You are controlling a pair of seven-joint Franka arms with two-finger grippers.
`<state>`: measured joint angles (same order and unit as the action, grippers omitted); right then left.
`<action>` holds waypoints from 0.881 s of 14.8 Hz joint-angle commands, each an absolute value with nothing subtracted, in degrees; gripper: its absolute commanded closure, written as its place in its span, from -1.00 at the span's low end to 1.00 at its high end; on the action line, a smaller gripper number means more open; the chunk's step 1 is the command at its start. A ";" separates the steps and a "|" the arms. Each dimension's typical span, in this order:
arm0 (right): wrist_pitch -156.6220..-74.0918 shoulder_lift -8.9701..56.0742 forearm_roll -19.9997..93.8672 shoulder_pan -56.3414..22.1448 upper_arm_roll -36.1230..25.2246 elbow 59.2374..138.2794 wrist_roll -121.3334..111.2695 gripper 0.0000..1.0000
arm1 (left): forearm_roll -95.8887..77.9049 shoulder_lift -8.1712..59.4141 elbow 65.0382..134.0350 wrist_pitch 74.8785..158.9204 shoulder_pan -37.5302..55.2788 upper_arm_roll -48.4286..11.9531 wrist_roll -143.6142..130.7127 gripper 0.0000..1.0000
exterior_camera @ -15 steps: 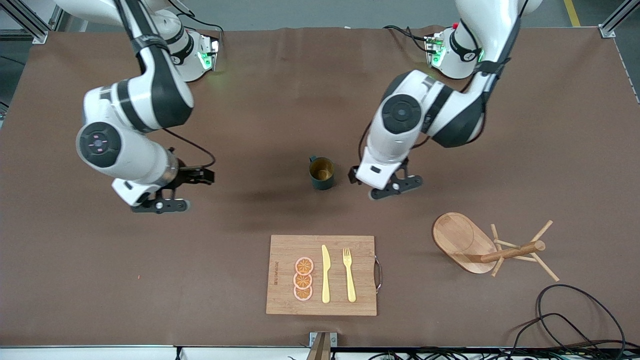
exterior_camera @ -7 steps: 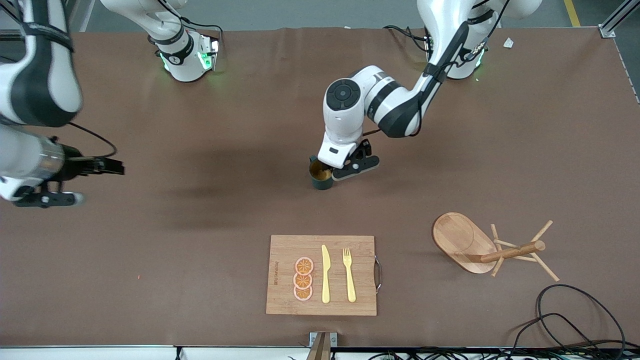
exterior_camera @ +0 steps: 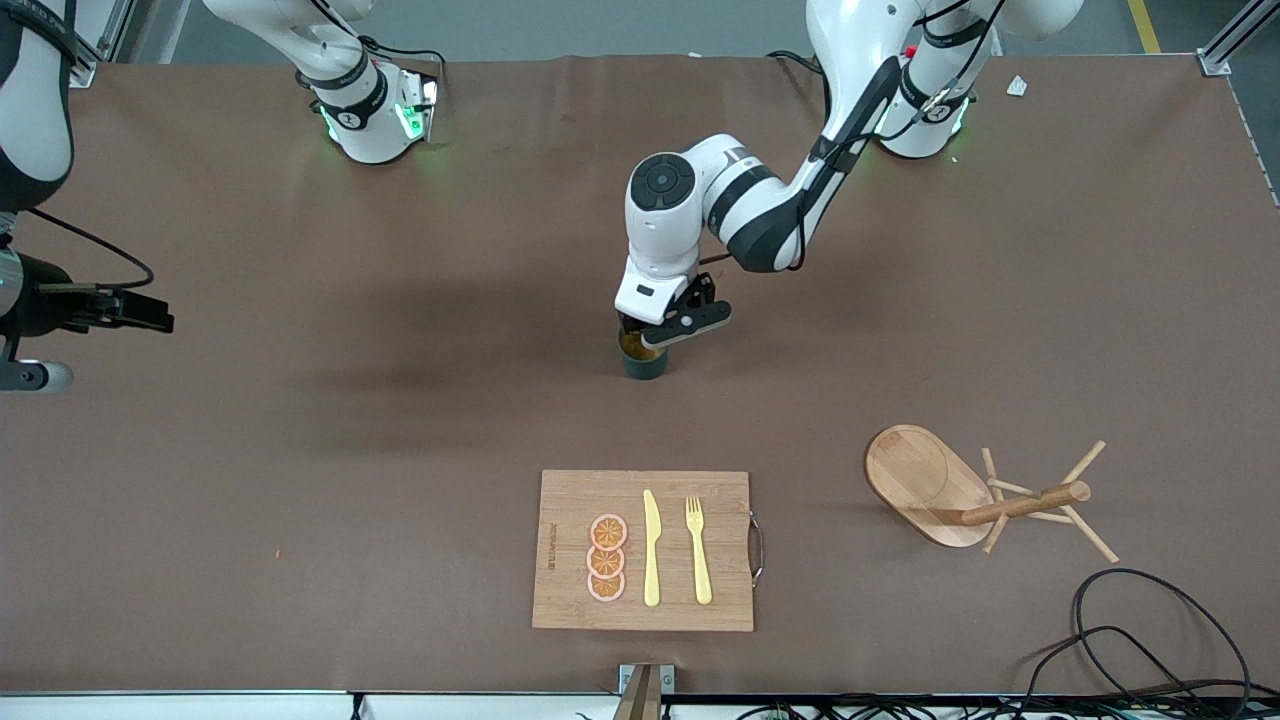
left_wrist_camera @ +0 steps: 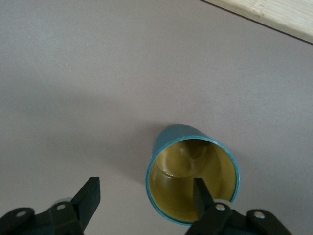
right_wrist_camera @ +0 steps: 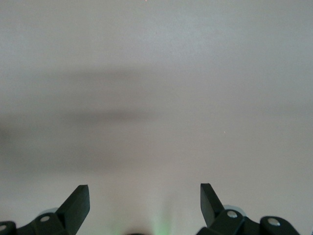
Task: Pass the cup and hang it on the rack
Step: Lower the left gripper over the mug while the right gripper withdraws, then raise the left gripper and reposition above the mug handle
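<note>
The cup (exterior_camera: 641,366), dark teal with a yellowish inside, stands upright mid-table. My left gripper (exterior_camera: 652,338) is down over it and open. In the left wrist view one finger (left_wrist_camera: 199,192) is above the cup's opening, while the other finger (left_wrist_camera: 91,195) hangs outside, well apart from the wall; the left gripper (left_wrist_camera: 145,190) is still above the rim. The handle is hidden. The rack (exterior_camera: 1020,503), a light wooden mug tree on an oval base, stands nearer the front camera toward the left arm's end. My right gripper (exterior_camera: 30,376) (right_wrist_camera: 144,196) waits open over bare table at the right arm's end.
A wooden cutting board (exterior_camera: 570,550) with orange slices, a yellow knife and a yellow fork lies nearer the front camera than the cup; its edge (left_wrist_camera: 274,12) shows in the left wrist view. Black cables (exterior_camera: 1150,620) loop at the table's front corner by the rack.
The left arm swung over the cup and came down, with one finger coming over its opening and the jaws narrowing slightly. The right arm pulled away toward its own end of the table.
</note>
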<state>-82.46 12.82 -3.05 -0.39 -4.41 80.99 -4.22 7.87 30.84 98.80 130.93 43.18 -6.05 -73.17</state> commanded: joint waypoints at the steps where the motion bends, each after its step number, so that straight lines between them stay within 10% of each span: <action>1: -81.04 13.89 -3.96 0.35 -3.87 79.10 -4.31 -1.00 | 9.14 31.20 98.35 131.74 43.33 -5.80 -74.88 -0.67; 13: -81.73 10.83 2.02 -0.62 -3.95 82.51 -1.85 -1.00 | 12.82 31.46 96.86 132.89 48.77 -5.71 -91.74 -0.67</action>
<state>-80.95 13.29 1.15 -1.13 -3.87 79.38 -1.81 9.78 30.91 97.99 132.76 47.14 -6.00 -86.98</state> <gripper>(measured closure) 0.000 0.163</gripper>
